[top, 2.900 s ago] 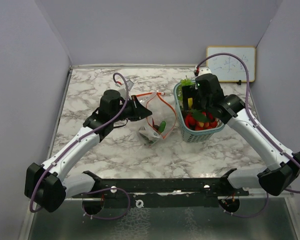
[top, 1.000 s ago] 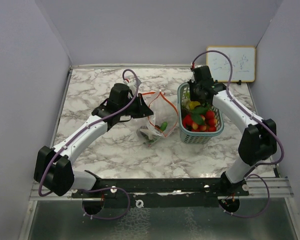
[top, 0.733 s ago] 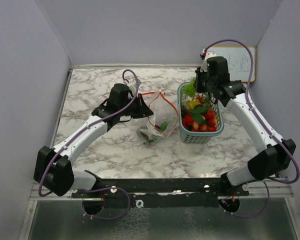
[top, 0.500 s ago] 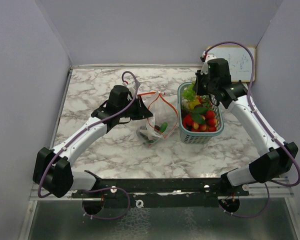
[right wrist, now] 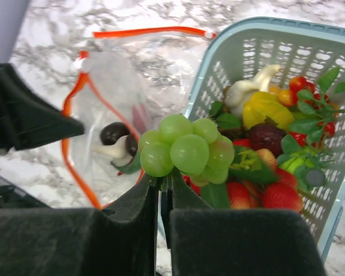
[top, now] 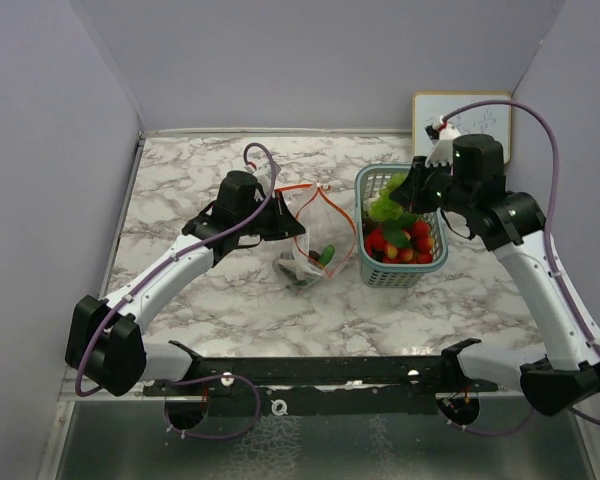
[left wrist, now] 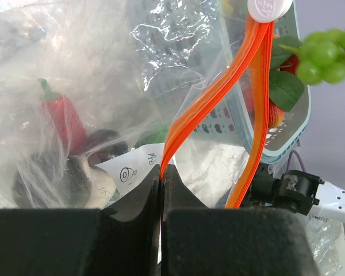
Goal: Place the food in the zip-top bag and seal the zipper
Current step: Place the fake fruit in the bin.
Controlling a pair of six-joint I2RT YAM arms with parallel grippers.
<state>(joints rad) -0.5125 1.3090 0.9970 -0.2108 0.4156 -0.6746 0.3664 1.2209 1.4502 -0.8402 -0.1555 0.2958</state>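
The clear zip-top bag [top: 310, 235] lies open left of the teal basket [top: 400, 272], with a red pepper [left wrist: 62, 118] and dark pieces inside. My left gripper [left wrist: 161, 172] is shut on its orange zipper [left wrist: 207, 100], holding the mouth up. My right gripper [right wrist: 165, 181] is shut on a green grape bunch [right wrist: 187, 148], lifted above the basket's left rim [top: 387, 205]. More food [right wrist: 270, 121] stays in the basket: strawberries, a yellow pepper, a dark purple round fruit, leaves.
A small whiteboard [top: 470, 110] leans on the back wall at the right. Purple walls close in both sides. A black rail [top: 320, 372] runs across the near table edge.
My right arm dipped into the basket, closed on the green grape bunch and lifted it. The left gripper stayed holding the bag's zipper.
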